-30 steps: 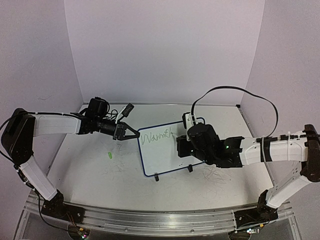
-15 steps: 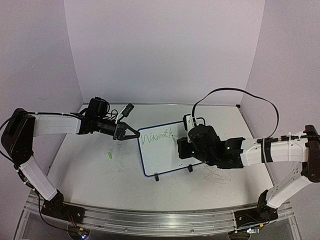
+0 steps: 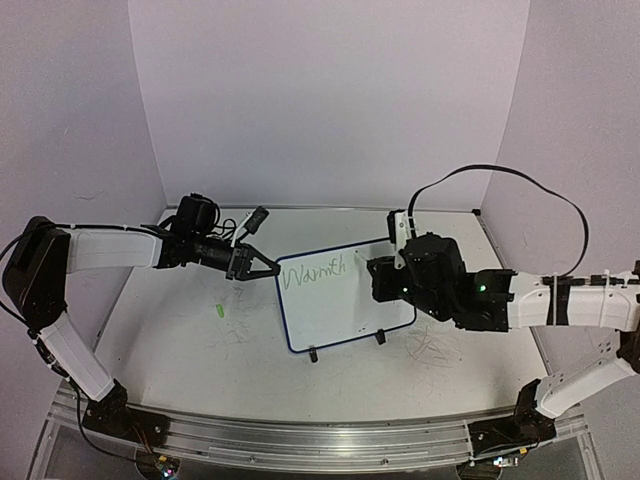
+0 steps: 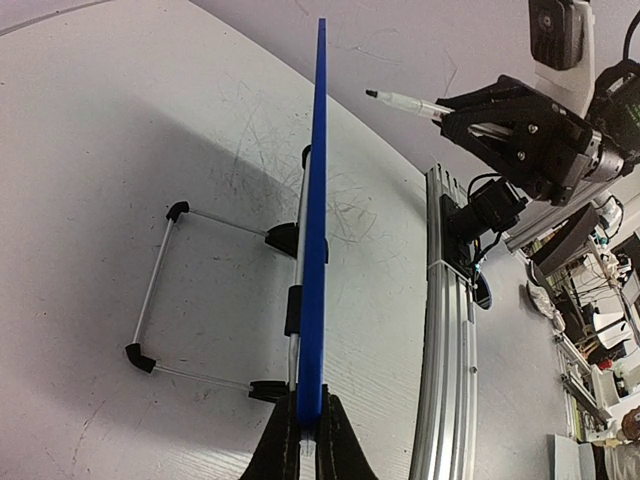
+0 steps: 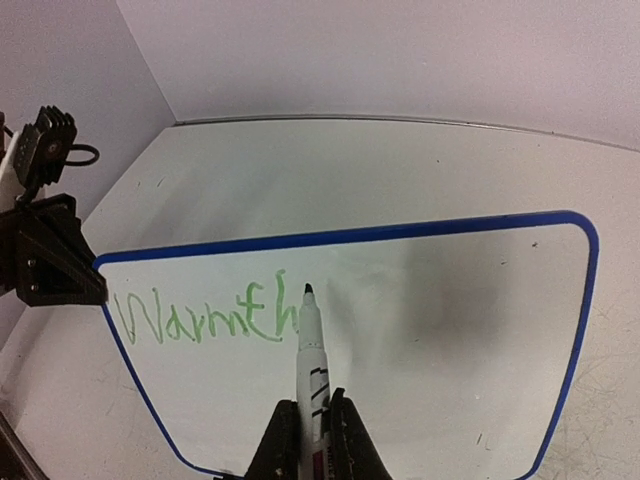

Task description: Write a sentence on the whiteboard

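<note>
At the whiteboard's 9 o'clock edge, the left gripper is clenched on the thin blue rim of the small white rounded-corner whiteboard. The right gripper, at the board's 3 o'clock side, grasps a slim white marker with a black tip. The tip sits just past the sentence, green handwriting reading only "Warmth", and stands apart from the glossy face. Black-capped wire feet prop the board. A small green piece lies at 8 o'clock on the scribbled white tabletop.
</note>
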